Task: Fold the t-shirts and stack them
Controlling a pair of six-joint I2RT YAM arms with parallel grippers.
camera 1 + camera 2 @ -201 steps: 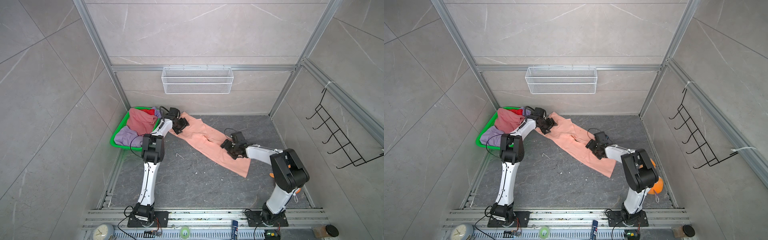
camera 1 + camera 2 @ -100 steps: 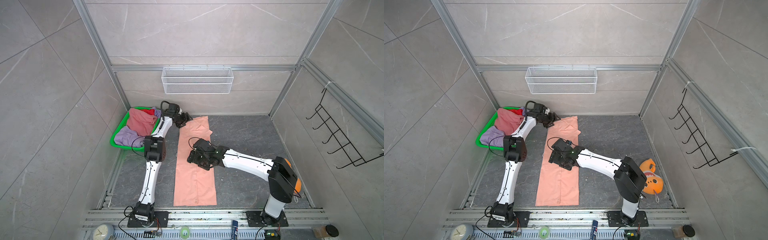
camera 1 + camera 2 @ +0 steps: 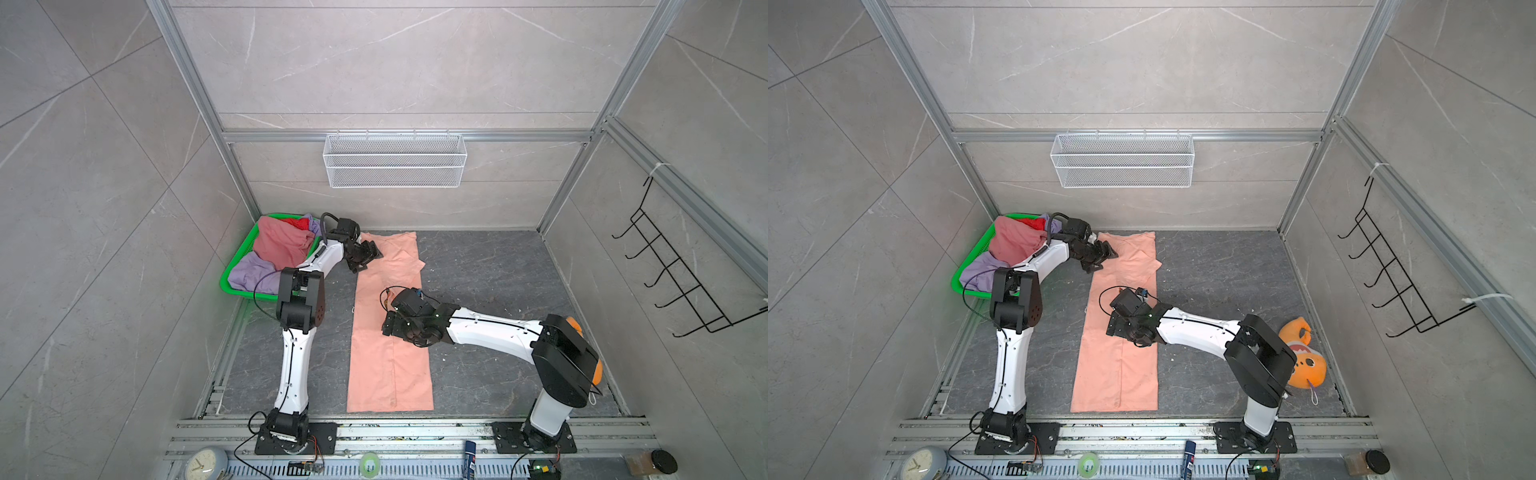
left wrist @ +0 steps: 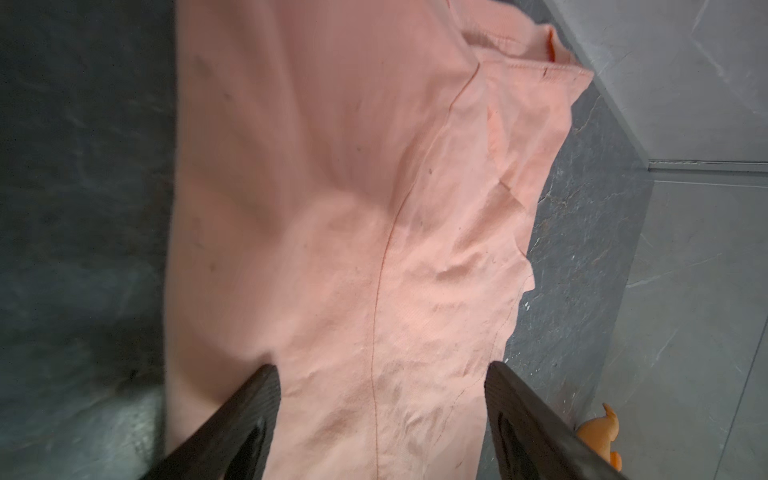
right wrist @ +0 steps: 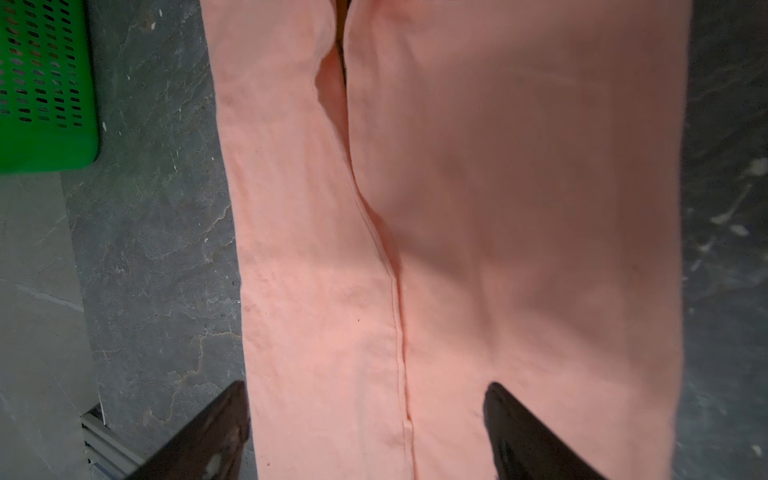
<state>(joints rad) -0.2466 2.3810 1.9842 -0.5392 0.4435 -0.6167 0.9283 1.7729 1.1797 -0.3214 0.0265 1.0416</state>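
Grey tile walls (image 3: 374, 62), dark stone floor (image 3: 498, 270), white wire shelf (image 3: 395, 166).

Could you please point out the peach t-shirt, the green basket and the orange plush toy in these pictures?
peach t-shirt (image 3: 390, 374): a top view, on its flat lower half.
green basket (image 5: 45, 83): right wrist view, on its perforated wall.
orange plush toy (image 3: 1310, 368): a top view, on its face.

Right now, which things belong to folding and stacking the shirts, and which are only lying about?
For the job: peach shirt, pink shirt, red shirt, purple shirt.
Lying about: green basket, orange toy, clock, tape roll, wire shelf.
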